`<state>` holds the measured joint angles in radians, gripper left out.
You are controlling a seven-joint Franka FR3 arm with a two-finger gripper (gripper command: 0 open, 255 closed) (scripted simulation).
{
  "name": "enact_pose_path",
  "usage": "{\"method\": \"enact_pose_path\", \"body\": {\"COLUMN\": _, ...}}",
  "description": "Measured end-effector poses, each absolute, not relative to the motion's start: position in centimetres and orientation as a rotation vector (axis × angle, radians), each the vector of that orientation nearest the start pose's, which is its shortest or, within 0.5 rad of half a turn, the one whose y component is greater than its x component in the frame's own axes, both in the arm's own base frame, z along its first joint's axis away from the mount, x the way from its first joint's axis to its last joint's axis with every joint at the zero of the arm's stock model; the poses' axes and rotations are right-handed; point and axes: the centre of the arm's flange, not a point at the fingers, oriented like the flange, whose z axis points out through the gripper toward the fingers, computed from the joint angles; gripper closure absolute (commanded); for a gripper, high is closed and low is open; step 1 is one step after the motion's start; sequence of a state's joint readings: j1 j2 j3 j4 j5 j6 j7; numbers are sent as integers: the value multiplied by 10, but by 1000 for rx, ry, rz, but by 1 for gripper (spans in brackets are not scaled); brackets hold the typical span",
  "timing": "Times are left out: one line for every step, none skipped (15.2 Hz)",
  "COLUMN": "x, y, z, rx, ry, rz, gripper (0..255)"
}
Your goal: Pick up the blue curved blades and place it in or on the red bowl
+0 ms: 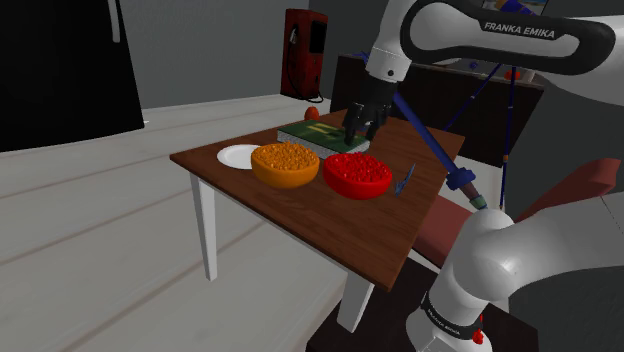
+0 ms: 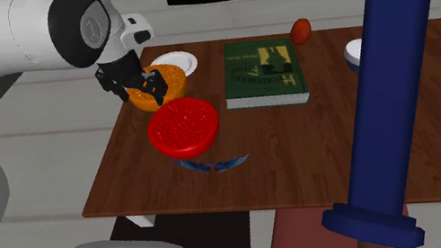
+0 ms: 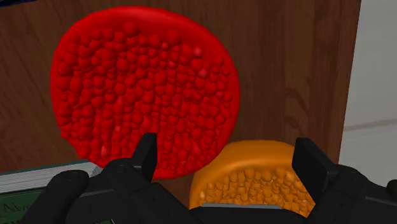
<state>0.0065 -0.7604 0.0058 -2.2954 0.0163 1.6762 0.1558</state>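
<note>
The blue curved blades (image 1: 405, 180) (image 2: 214, 163) lie flat on the brown table, just beside the red bowl (image 1: 357, 174) (image 2: 183, 126) (image 3: 143, 89), which has a bumpy red filling. My black gripper (image 1: 360, 128) (image 2: 138, 86) (image 3: 229, 159) hangs open in the air above the red bowl and the orange bowl (image 1: 285, 163) (image 3: 254, 175), holding nothing. Through the wrist camera the red bowl lies ahead of the fingers and the orange bowl's rim shows between them. The blades sit on the far side of the red bowl from the gripper.
A green book (image 1: 318, 135) (image 2: 263, 71) and a white plate (image 1: 238, 156) (image 2: 177, 62) also sit on the table (image 1: 300, 215). A small red object (image 2: 301, 29) and a white dish (image 2: 353, 54) lie near the far edge. A tall dark-blue post (image 2: 388, 101) stands close to the second camera.
</note>
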Motion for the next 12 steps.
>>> {"method": "enact_pose_path", "body": {"x": 325, "y": 6, "z": 621, "rx": -3102, "ry": 226, "rz": -218, "gripper": 0}}
{"method": "enact_pose_path", "body": {"x": 327, "y": 1, "z": 619, "rx": -3097, "ry": 280, "rz": -209, "gripper": 0}}
{"method": "enact_pose_path", "body": {"x": 330, "y": -8, "z": 613, "rx": -3086, "ry": 365, "rz": -195, "gripper": 0}}
{"method": "enact_pose_path", "body": {"x": 330, "y": -19, "z": 609, "rx": -3071, "ry": 466, "rz": -178, "gripper": 0}}
{"method": "enact_pose_path", "body": {"x": 331, "y": -29, "z": 606, "rx": -3051, "ry": 574, "rz": -161, "gripper": 0}}
{"method": "enact_pose_path", "body": {"x": 331, "y": -43, "z": 601, "rx": -3026, "ry": 686, "rz": -142, "gripper": 0}}
{"method": "enact_pose_path", "body": {"x": 330, "y": -54, "z": 597, "rx": -2996, "ry": 797, "rz": -123, "gripper": 0}}
{"method": "enact_pose_path", "body": {"x": 327, "y": -65, "z": 589, "rx": -2962, "ry": 909, "rz": -104, "gripper": 0}}
{"method": "enact_pose_path", "body": {"x": 325, "y": -76, "z": 584, "rx": -2924, "ry": 1020, "rz": -85, "gripper": 0}}
{"method": "enact_pose_path", "body": {"x": 321, "y": -89, "z": 577, "rx": -2880, "ry": 1130, "rz": -65, "gripper": 0}}
{"method": "enact_pose_path", "body": {"x": 319, "y": -100, "z": 573, "rx": -2834, "ry": 1236, "rz": -45, "gripper": 0}}
{"method": "enact_pose_path", "body": {"x": 313, "y": -110, "z": 569, "rx": -2783, "ry": 1342, "rz": -26, "gripper": 0}}
